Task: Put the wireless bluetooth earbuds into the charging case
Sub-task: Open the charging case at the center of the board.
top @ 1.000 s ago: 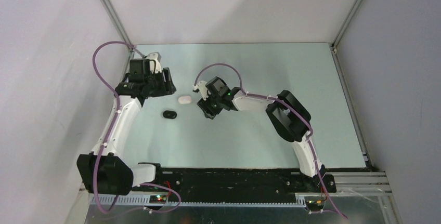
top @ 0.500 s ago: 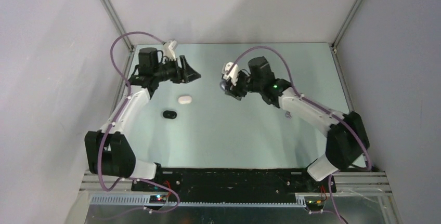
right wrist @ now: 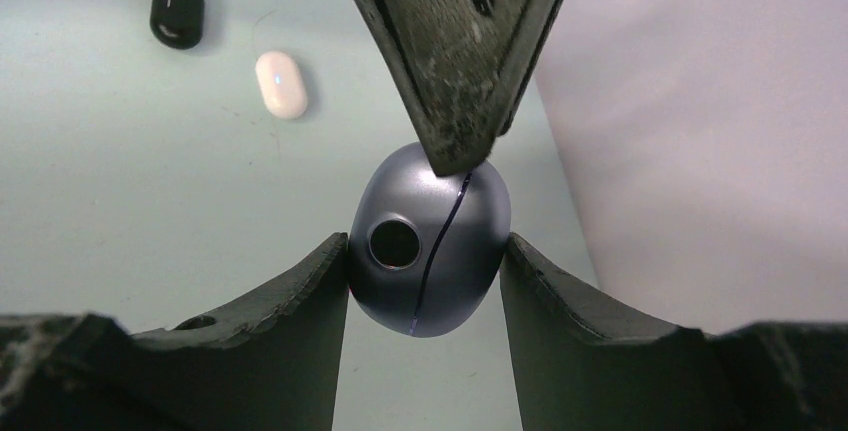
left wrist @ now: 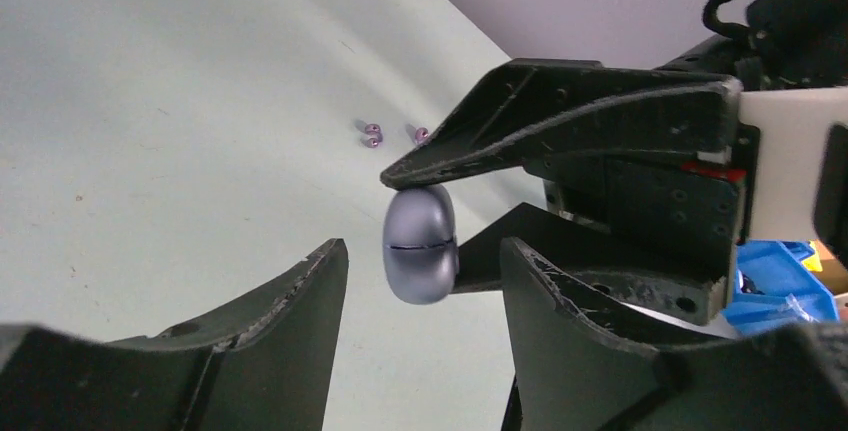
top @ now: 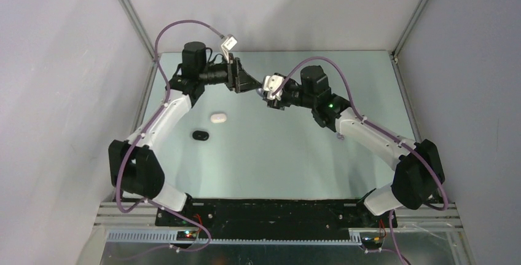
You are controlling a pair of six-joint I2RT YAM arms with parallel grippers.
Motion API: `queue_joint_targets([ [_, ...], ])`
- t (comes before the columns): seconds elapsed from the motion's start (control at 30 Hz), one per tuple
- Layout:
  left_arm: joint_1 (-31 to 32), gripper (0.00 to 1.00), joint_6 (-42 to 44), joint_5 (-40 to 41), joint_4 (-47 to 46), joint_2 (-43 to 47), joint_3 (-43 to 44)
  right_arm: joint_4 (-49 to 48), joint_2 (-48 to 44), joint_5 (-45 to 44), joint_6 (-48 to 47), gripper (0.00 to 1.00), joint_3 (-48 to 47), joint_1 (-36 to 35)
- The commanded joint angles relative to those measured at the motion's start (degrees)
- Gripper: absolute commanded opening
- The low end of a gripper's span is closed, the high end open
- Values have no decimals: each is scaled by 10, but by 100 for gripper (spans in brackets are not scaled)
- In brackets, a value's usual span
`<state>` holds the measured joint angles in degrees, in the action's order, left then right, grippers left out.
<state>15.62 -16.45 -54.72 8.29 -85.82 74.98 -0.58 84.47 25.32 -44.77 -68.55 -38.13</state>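
My right gripper [right wrist: 425,251] is shut on a lavender-grey oval charging case [right wrist: 450,281], held in the air by its two sides with its seam running upright. My left gripper [left wrist: 424,256] faces it, open. The case [left wrist: 420,251] hangs just past the left fingertips [left wrist: 320,271] and touches neither. In the right wrist view the left gripper's tip [right wrist: 455,141] meets the top of the case. Both grippers [top: 253,87] [top: 268,98] meet above the back middle of the table. Tiny purple earbuds [left wrist: 372,135] [left wrist: 421,134] lie on the table beyond.
A white oval case [top: 217,117] and a black oval case [top: 200,135] lie on the pale green table [top: 295,154], left of centre. Grey walls close in the back and both sides. The arm bases stand at the near edge.
Both arms have lifted and swung to the back middle. The right gripper carried the lavender case up with it. The left gripper turned to face it, and the tips now meet.
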Motion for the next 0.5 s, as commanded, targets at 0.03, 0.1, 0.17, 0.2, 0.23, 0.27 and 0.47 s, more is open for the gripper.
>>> queue_joint_targets([
  [0.03, 8, 62, 45, -10, 65, -31, 57, -61, -9, -10, -7, 36, -4, -9],
  [0.1, 12, 62, 53, -2, 81, -40, 67, -65, -10, -10, -7, 36, -4, -10],
  [0.17, 15, 61, 59, 0, 96, -49, 78, -69, -12, -10, -8, 36, -4, -11],
  [0.2, 17, 61, 60, -1, 104, -53, 82, -71, -12, -11, -9, 37, -4, -11],
  [0.23, 19, 60, 64, -3, 110, -58, 91, -74, -11, -12, -11, 36, -4, -12],
  [0.27, 19, 59, 68, -4, 124, -62, 96, -75, -11, -14, -12, 37, -4, -12],
  [0.47, 21, 47, 91, -24, 170, -92, 139, -89, -2, -28, -18, 38, -5, -12],
])
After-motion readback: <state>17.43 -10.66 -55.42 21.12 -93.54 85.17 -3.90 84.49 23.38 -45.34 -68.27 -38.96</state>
